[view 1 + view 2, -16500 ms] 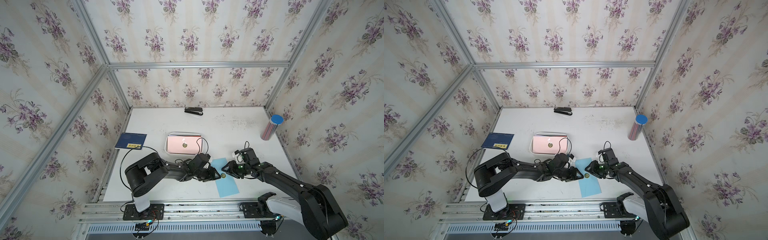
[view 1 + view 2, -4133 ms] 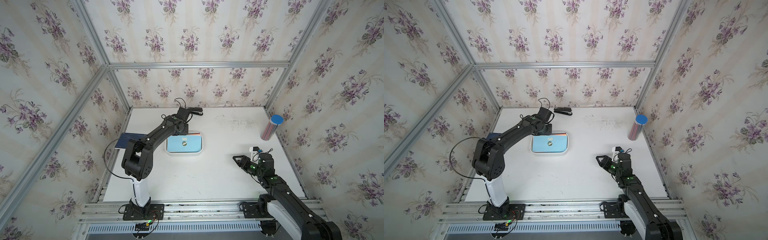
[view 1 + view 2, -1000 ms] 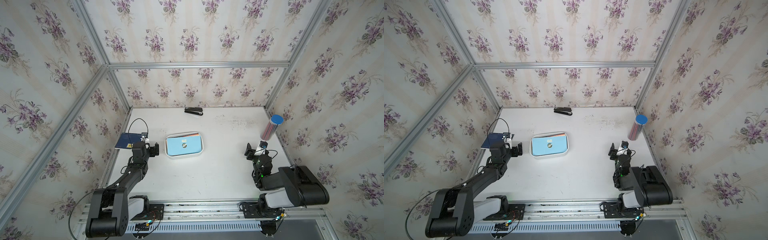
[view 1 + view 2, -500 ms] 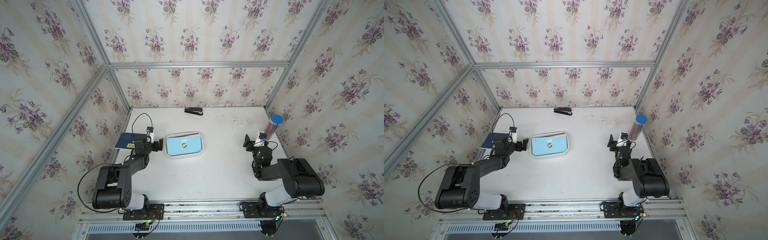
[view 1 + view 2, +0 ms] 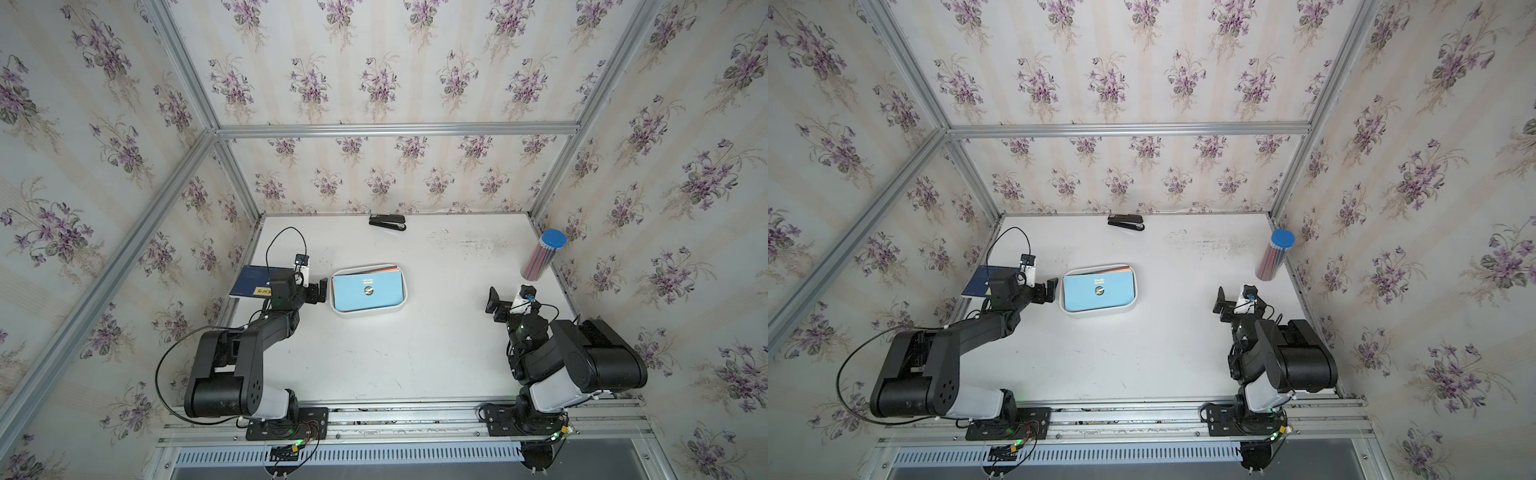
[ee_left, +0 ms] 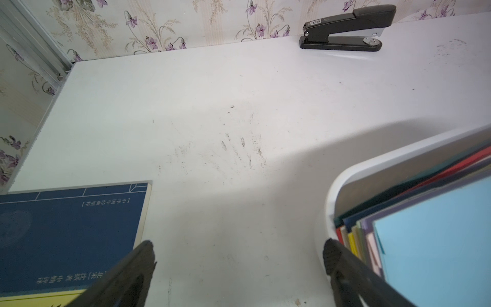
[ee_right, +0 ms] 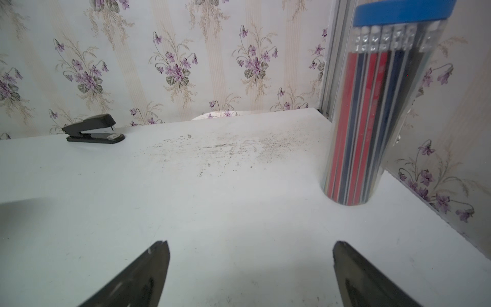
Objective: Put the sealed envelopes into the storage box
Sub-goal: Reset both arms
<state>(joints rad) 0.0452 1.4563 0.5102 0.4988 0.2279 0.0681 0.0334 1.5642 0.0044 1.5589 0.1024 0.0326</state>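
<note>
The sealed envelopes (image 5: 368, 288) lie stacked flat inside the storage box (image 5: 365, 311), a shallow white tray that sits on the worktop (image 5: 395, 357) a little left of centre in both top views. I see a light blue one on top, its dark round seal facing up near the middle. From my left wrist camera the edges of the ones beneath it show at the box's end: red, yellow, lilac, navy and dark green. The left fingers (image 6: 138, 265) are spread wide and hold nothing. They sit just beside the box's short end, in the gap between it and the dark blue book (image 5: 251, 279), which lies flat at the worktop's left edge. Their tips are well clear of the worktop. The right fingers (image 7: 148, 268) are likewise spread wide with nothing between them, over bare worktop on the right side. They are well apart from the box and near the clear pencil tube (image 5: 542, 257), which stands upright under its blue lid by the right wall. A black stapler (image 5: 387, 221) rests at the back edge, close to the rear wall and apart from everything else.
</note>
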